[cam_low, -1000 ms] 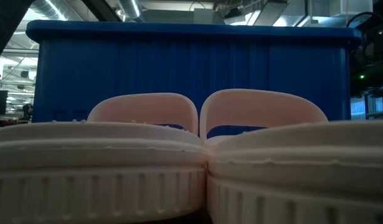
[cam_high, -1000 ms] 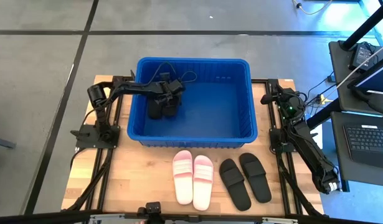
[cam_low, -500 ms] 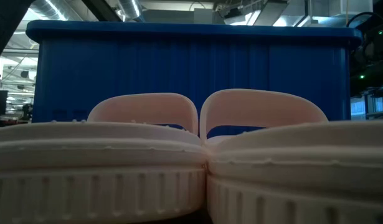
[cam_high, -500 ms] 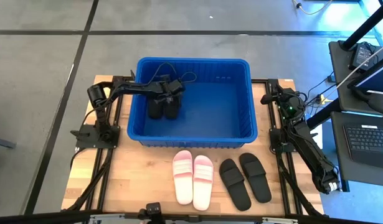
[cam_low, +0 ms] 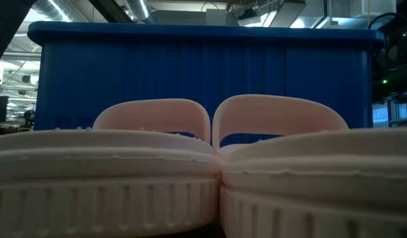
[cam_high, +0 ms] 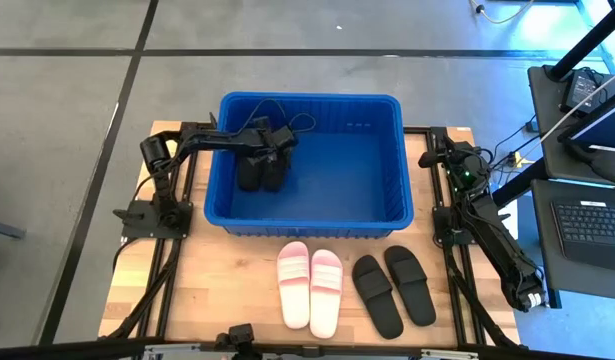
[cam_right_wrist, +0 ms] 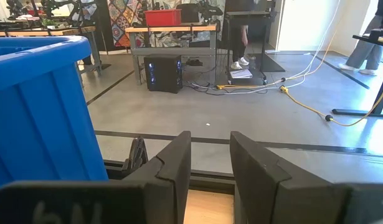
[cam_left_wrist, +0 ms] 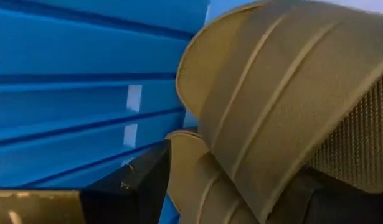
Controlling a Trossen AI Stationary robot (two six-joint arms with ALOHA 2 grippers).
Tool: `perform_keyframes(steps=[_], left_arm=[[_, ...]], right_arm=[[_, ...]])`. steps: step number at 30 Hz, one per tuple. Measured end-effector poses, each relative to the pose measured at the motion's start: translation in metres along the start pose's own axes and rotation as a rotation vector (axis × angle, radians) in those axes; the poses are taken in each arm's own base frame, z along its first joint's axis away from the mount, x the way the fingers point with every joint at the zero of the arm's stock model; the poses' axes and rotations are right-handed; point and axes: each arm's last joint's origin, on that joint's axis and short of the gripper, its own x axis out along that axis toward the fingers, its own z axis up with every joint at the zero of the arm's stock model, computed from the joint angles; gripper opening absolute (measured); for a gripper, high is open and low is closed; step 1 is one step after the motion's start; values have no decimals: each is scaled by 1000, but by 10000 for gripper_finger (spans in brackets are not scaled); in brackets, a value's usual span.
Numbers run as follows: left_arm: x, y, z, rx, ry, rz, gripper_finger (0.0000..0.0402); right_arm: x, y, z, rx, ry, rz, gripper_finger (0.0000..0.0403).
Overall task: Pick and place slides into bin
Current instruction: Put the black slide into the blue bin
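**Desk:** Left gripper (cam_high: 265,150), where was it?

**Photographer:** Down inside the blue bin (cam_high: 307,98), near its left wall, directly over a pair of black slides (cam_high: 261,176) lying side by side on the bin floor. The overhead camera showed that. The table-level camera saw just the bin's outer wall (cam_low: 203,66) behind the two pink-white slides (cam_low: 157,172), which filled the foreground.

**Desk:** And the wrist camera on that arm?

**Photographer:** It was filled by the ribbed straps of the two slides, tilted, with the slotted blue wall (cam_left_wrist: 66,93) beside them. One strap sat right against the gripper. Whether the gripper was clamped on it or merely touching it, I could not tell.

**Desk:** The other arm?

**Photographer:** The right gripper (cam_right_wrist: 210,140) waited at the table's right edge, just outside the bin's far right corner. Its own camera showed the two fingers (cam_right_wrist: 175,162) slightly apart, with nothing between them, the bin's corner (cam_right_wrist: 35,99) to one side and a workshop floor with cables beyond.

**Desk:** Give me the count.

**Photographer:** Six slides in the overhead picture. Two black ones lay in the bin. Four lay on the wooden table (cam_high: 237,280) in front of the bin: the pink-white pair (cam_high: 309,285), touching each other, and a second black pair (cam_high: 392,290) just to their right, angled and slightly apart. One bin, two arms.
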Motion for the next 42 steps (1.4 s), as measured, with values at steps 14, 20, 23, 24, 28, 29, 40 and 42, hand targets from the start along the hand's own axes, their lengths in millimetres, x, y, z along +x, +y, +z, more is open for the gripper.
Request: perform_keyframes(steps=[14,20,23,24,28,29,40,42], left_arm=[[2,1,-2,-33,-7,-139,212],[3,1,-6,-65,9,-194,212],[3,0,-7,-57,16,-203,212],[3,0,-7,-56,14,-209,212],[1,1,-7,-57,10,-225,212],[1,1,-7,-56,9,-231,212],[-10,10,2,-80,-13,-314,212],[-11,13,3,-79,-13,-311,212]], right_arm=[[0,0,0,0,0,0,113],[0,0,0,0,0,1,113],[0,0,0,0,0,0,113],[0,0,0,0,0,0,113],[0,0,0,0,0,0,113],[0,0,0,0,0,0,113],[0,0,0,0,0,0,113],[0,0,0,0,0,1,113]])
